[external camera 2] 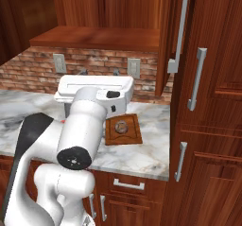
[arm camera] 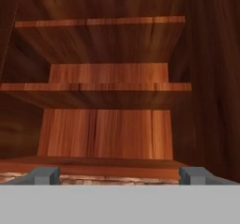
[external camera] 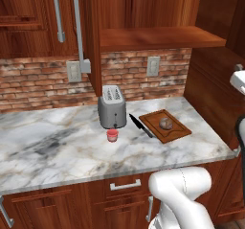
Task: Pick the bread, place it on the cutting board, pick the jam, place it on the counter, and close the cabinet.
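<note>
Bread (external camera: 166, 123) on cutting board (external camera: 178, 132), right of centre; jam (external camera: 112, 135) on counter (external camera: 52, 146), before the toaster (external camera: 112, 107). Cabinet (arm camera: 108, 124) door (external camera: 91, 36) ajar (shelves bare). Gripper (arm camera: 119, 175) fingers spread wide, holding nothing.

The open cabinet (external camera: 143, 12) ran past the top edge of the left base view, its door handles cut short. In the right base view, the arm's white body hid the toaster (external camera 2: 71, 108) and part of the counter (external camera 2: 142, 154). The bread (external camera 2: 122, 125) on the cutting board (external camera 2: 124, 129) was too small to show detail.
</note>
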